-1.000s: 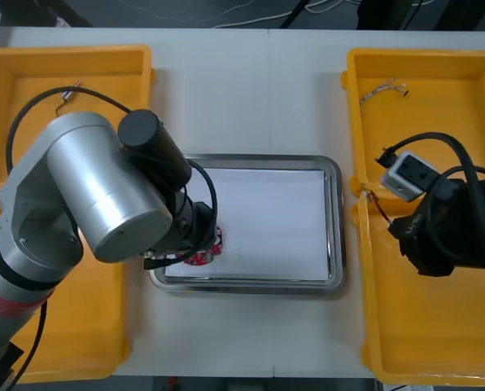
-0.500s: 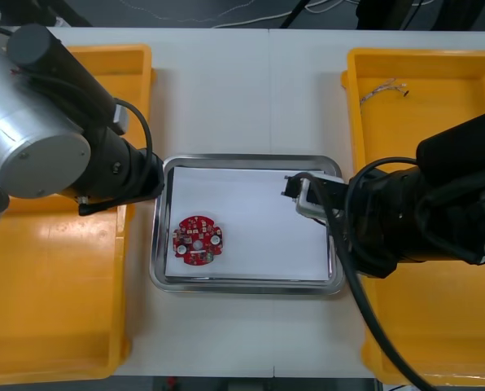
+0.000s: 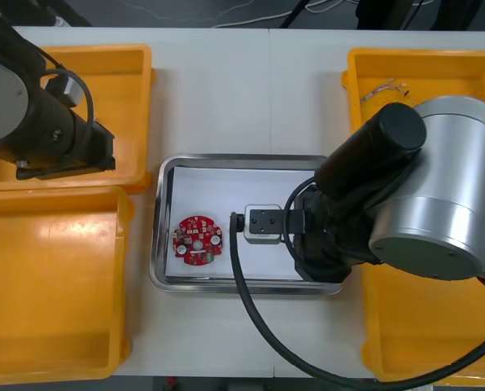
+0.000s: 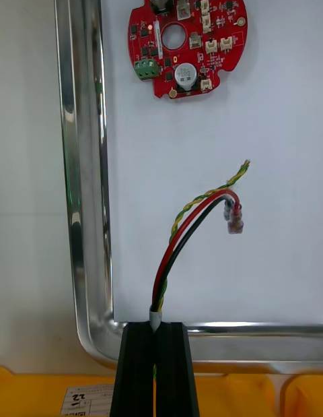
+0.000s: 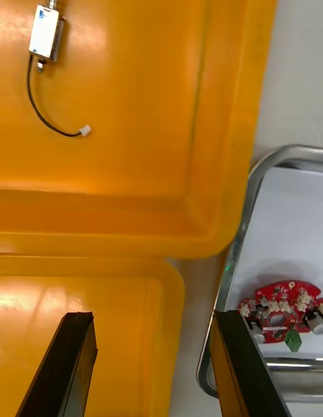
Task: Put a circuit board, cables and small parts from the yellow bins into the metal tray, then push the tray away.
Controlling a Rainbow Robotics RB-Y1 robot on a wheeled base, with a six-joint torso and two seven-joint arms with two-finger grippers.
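Note:
A round red circuit board (image 3: 197,239) lies in the left part of the metal tray (image 3: 246,160), on its white inside. My right arm (image 3: 405,204) reaches over the tray's right half. In the right wrist view my right gripper (image 4: 156,326) is shut on a red and yellow cable (image 4: 192,221) with a black strand. The cable's free end hangs over the white inside, short of the circuit board (image 4: 188,36). My left gripper (image 5: 153,370) is open with nothing between its fingers, over the seam of the two left bins. A small metal part (image 5: 47,29) on a black lead lies in the far bin.
Yellow bins stand at both sides: two on the left (image 3: 55,285) and two on the right (image 3: 438,326). A thin cable (image 3: 385,88) lies in the far right bin. The tray rim (image 4: 81,188) runs beside the held cable.
My left arm has drawn back from the tray to the far left bin, leaving the board in the tray. My right arm has swung from the right bins over the tray with the cable.

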